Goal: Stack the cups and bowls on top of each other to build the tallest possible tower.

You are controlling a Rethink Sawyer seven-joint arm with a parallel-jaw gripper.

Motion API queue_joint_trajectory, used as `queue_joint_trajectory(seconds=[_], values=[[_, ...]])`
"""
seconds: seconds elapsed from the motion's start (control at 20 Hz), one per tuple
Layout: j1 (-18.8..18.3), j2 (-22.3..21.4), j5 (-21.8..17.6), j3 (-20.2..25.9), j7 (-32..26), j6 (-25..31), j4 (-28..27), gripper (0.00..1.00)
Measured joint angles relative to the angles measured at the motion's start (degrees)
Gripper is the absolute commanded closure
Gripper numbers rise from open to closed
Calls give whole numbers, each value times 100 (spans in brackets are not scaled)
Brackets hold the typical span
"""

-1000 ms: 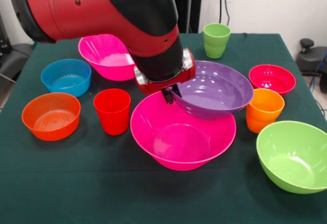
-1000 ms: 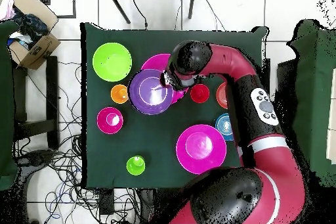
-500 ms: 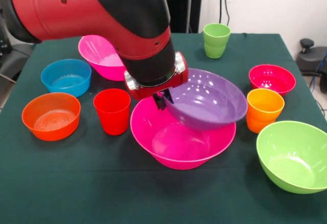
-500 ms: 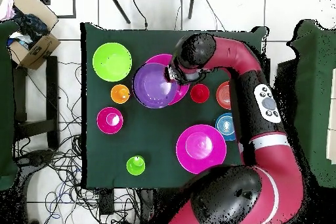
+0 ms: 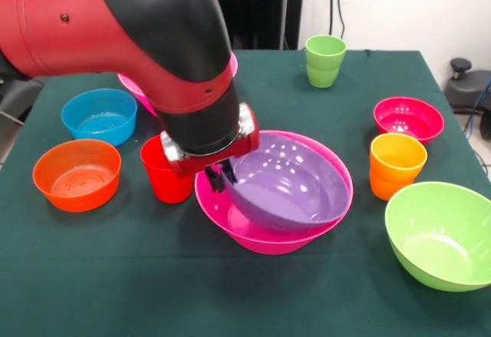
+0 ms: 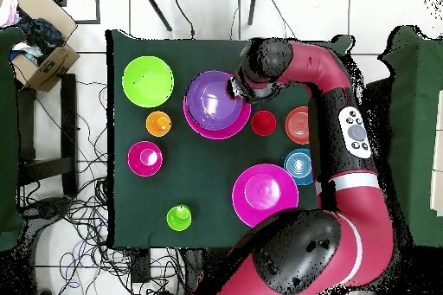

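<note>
Purple bowl (image 5: 288, 183) is held tilted by its left rim in the clenched gripper (image 5: 220, 176), nested inside the hot-pink bowl (image 5: 265, 233) near the middle of the table (image 5: 153, 275).

The purple bowl (image 5: 291, 183) is glossy plastic with bright specks of reflected light, as is the hot-pink bowl (image 5: 230, 218) beneath it. The lime green bowl (image 5: 441, 233) at lower right and the orange cup (image 5: 397, 164) shine likewise. The tabletop (image 5: 153, 283) wears matt dark green cloth. The arm's red and black shell (image 5: 138, 37) looks smooth and semi-glossy.
</note>
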Motion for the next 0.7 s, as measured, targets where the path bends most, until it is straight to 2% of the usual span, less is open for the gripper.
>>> queue_joint_trajectory(seconds=[0.05, 0.1, 0.7], values=[[1, 68, -34, 15, -122, -1, -104, 100], [0, 129, -42, 31, -241, 1, -188, 0], [6, 198, -71, 50, -625, 275, -387, 0]])
